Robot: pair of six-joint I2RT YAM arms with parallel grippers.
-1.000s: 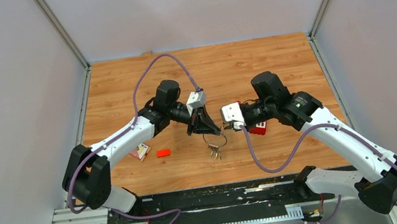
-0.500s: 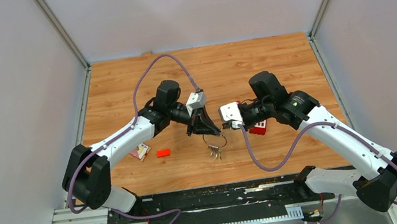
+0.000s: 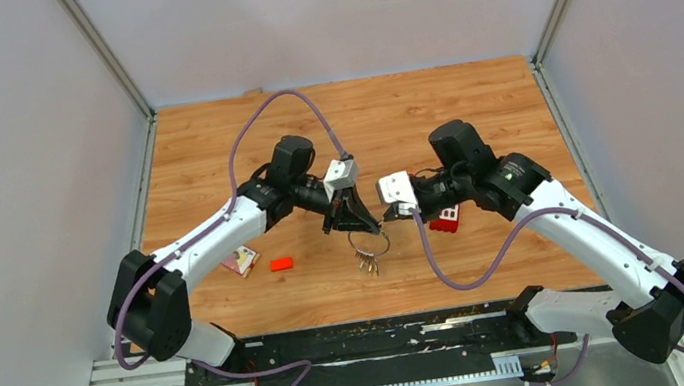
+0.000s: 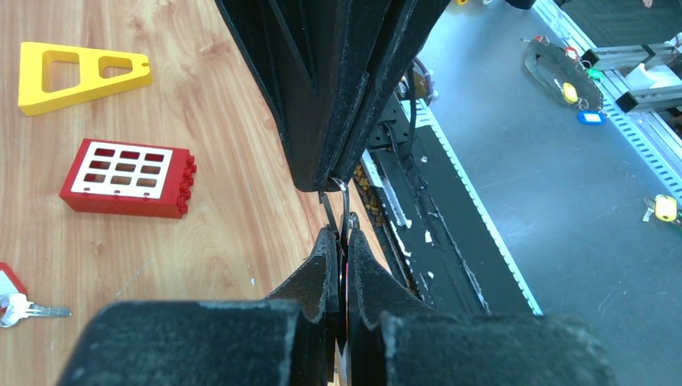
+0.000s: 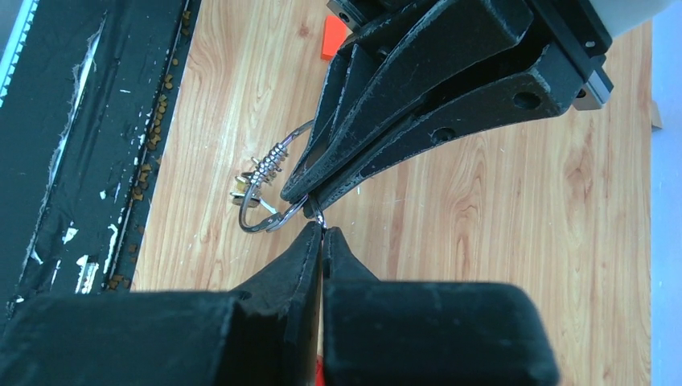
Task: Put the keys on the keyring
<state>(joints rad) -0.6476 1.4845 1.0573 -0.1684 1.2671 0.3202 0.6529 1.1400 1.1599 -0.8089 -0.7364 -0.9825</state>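
While both arms meet tip to tip over the table, one keyring hangs at 6 o'clock from the meeting point. The left gripper has its fingers pressed together on the thin wire. The right gripper pinches the same wire just beside it. A bunch of keys is threaded on the ring's low side. They are stacked edge-on, so I cannot count them. One loose key lies at 8 o'clock in the left wrist view, with its red head cut off by the frame edge.

There are two red blocks. The small red block sits at 9 o'clock of the ring, well apart. The red block with white squares is half hidden under the right arm from above. One yellow piece lies beyond it. A small flat card near the left arm is too small to make out.

The ring is near the table's front edge, with the black rail at 6 o'clock. Bare wood stretches away toward 12 o'clock
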